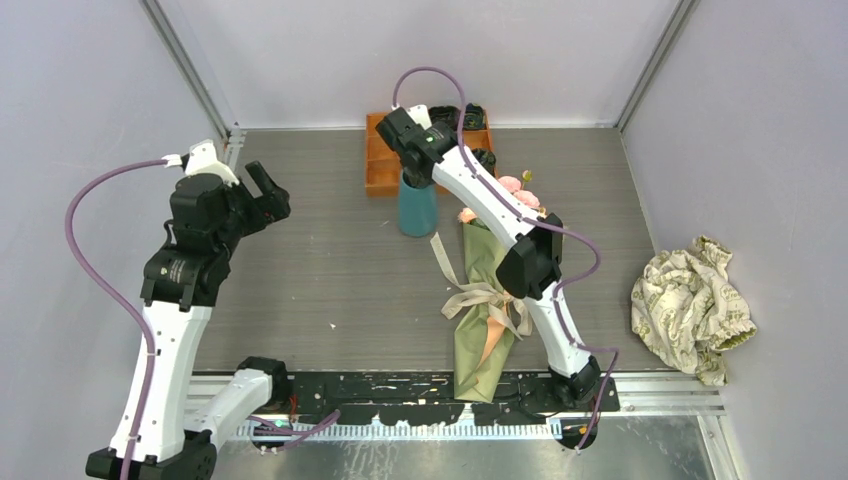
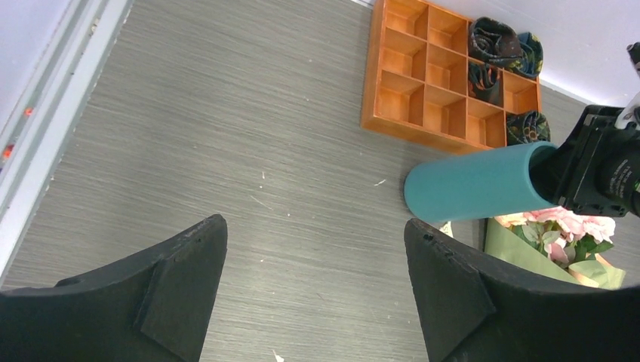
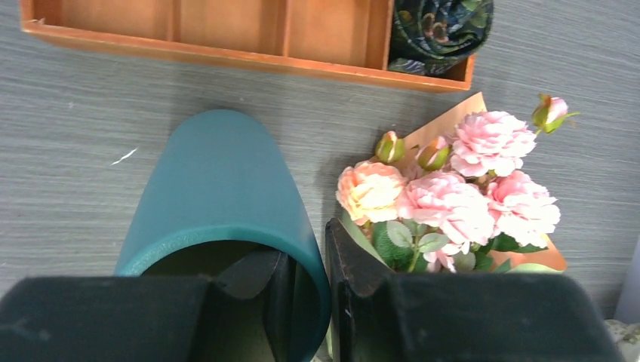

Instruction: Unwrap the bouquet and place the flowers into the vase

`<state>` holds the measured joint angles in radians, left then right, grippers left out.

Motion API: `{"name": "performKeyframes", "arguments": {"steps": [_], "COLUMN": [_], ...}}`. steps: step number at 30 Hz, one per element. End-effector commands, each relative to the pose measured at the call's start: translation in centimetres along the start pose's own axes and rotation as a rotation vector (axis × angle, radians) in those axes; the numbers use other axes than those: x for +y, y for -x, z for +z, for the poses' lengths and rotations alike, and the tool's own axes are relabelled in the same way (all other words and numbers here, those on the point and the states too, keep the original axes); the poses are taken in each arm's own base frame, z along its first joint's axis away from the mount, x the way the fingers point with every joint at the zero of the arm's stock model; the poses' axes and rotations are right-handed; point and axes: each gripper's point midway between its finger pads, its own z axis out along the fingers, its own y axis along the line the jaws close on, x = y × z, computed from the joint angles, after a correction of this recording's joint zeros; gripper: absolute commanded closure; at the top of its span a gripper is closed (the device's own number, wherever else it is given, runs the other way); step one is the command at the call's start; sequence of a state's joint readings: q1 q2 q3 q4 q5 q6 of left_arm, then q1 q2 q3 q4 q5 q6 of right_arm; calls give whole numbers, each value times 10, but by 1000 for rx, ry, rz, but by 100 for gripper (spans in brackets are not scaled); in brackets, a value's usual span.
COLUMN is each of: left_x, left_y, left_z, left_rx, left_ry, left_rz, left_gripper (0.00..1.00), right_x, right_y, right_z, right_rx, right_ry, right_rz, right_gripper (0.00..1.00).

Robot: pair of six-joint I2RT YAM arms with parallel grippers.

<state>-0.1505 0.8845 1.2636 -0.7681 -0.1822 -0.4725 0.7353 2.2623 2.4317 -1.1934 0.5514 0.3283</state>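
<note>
The teal vase (image 1: 417, 205) (image 2: 475, 185) (image 3: 219, 181) stands upright in front of the orange tray. My right gripper (image 1: 420, 170) (image 3: 309, 249) is at its rim, one finger inside the mouth and one outside, shut on the wall. The bouquet (image 1: 485, 300) lies still wrapped in olive-green and orange paper, tied with a cream ribbon (image 1: 480, 295). Its pink and peach flowers (image 1: 515, 190) (image 3: 453, 196) (image 2: 566, 222) lie just right of the vase. My left gripper (image 1: 272, 190) (image 2: 315, 226) hangs open over bare table at the left, holding nothing.
An orange wooden compartment tray (image 1: 385, 165) (image 2: 370, 113) (image 3: 226, 53) sits at the back with dark rosette lumps (image 2: 494, 41) (image 3: 438, 30) in some cells. A crumpled cream patterned paper wad (image 1: 690, 305) lies at the right wall.
</note>
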Motion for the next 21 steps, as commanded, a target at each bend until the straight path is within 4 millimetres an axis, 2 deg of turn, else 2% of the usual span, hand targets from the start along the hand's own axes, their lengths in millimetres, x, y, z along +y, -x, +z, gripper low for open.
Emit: {"name": "performKeyframes", "arguments": {"steps": [1, 8, 10, 12, 14, 19, 21], "left_x": [-12, -14, -14, -15, -16, -16, -16], "left_y": [7, -4, -10, -16, -22, -32, -34], "left_z": [5, 14, 19, 24, 28, 36, 37], "left_rx": [-29, 5, 21, 39, 56, 87, 93], "left_ry": [-52, -63, -68, -72, -76, -76, -79], "left_rz": [-31, -38, -40, -43, -46, -47, -46], "left_gripper": [13, 14, 14, 14, 15, 15, 15], "right_x": [-27, -14, -12, -12, -12, -13, -13], "right_y": [40, 31, 33, 38, 44, 54, 57], "right_z": [-18, -5, -6, -10, -15, -29, -38], "right_rx": [-129, -94, -101, -118, -139, -169, -181], "right_ry": [-66, -33, -20, -5, 6, 43, 66], "right_rz": [39, 30, 39, 52, 64, 88, 102], "right_gripper": [99, 98, 86, 64, 51, 40, 39]}}
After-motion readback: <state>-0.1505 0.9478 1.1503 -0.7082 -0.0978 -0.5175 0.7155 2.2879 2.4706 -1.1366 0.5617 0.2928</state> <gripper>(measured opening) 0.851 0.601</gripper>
